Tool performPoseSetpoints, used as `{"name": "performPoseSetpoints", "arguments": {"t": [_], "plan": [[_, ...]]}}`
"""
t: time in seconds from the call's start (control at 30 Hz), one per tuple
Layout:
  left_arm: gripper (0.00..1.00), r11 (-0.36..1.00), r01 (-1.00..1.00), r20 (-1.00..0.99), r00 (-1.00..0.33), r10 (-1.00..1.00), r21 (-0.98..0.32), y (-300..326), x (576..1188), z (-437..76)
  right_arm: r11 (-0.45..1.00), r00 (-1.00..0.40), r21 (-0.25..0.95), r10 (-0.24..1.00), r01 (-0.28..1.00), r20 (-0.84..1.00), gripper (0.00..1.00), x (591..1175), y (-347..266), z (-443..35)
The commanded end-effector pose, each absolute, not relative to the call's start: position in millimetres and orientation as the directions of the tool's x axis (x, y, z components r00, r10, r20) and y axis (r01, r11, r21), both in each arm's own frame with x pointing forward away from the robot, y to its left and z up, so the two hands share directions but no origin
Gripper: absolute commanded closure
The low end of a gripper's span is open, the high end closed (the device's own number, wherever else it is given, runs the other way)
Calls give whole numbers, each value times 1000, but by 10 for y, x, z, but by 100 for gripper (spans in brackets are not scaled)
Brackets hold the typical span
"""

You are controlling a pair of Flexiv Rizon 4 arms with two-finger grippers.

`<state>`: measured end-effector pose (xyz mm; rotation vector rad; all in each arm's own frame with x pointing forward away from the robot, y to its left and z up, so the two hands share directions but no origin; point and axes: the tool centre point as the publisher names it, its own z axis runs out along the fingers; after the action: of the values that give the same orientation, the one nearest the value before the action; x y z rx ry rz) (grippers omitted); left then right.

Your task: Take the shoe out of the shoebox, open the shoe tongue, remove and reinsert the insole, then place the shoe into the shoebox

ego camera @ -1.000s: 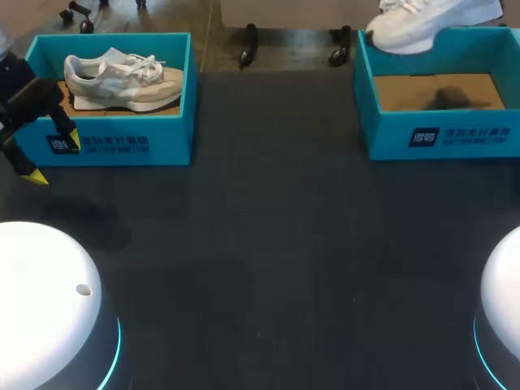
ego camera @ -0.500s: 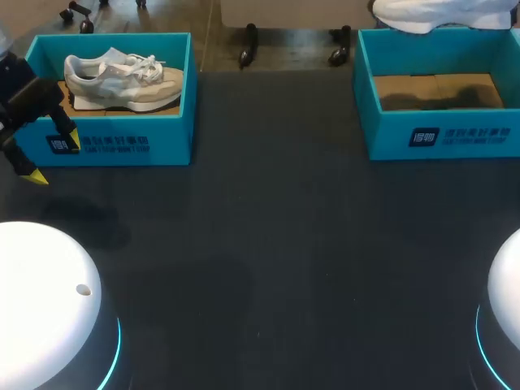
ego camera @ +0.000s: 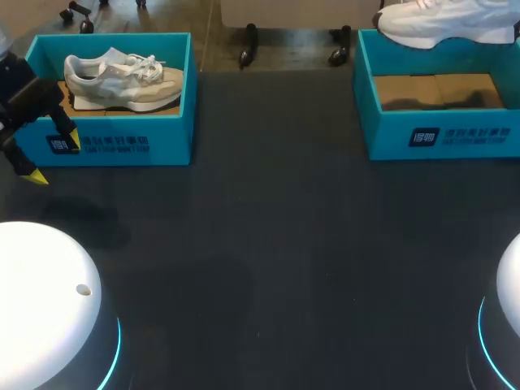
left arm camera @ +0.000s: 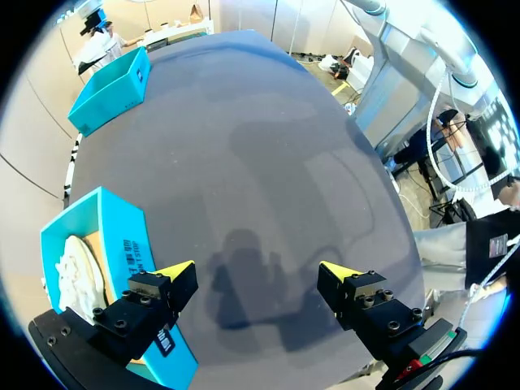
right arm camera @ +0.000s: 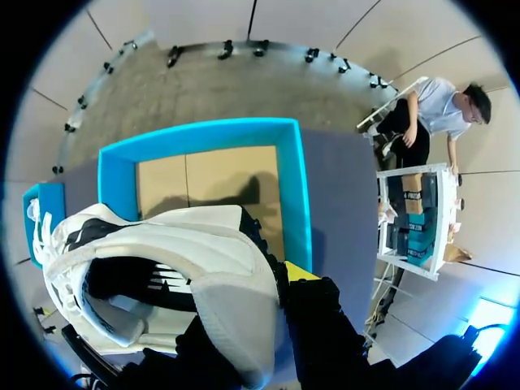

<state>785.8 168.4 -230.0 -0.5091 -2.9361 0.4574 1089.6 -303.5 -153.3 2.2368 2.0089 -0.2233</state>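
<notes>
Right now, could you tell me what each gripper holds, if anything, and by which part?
The right gripper holds the white shoe by its heel end, above the shoebox. The left gripper is open, holding nothing.

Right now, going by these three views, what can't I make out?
Right wrist view: the white shoe covers most of the right hand; only one yellow-tipped finger and black parts along the bottom show.
Head view: the upper edge cuts off the white shoe's top and the whole right hand.
Head view: the grey shoe in the left shoebox hides its own insole.
</notes>
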Motion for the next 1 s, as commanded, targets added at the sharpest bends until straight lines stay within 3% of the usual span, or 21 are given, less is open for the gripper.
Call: {"name": "performPoseSetpoints", "arguments": {"t": [0.03,0.7,1.0], "plan": [[0,898,309,74,-935,348,-313,1688,7857,-2296,-106,106,11,976,994,-192,100,10859,-3033,-1520],[0,898,309,74,-935,348,-313,1688,7857,-2296,-181,182,26,968,983,-173,100,10684,-3485,-2033],[0,898,309,74,-935,348,-313,1688,7857,-2296,-181,182,26,968,983,-173,100,10684,-3485,-2033]]}}
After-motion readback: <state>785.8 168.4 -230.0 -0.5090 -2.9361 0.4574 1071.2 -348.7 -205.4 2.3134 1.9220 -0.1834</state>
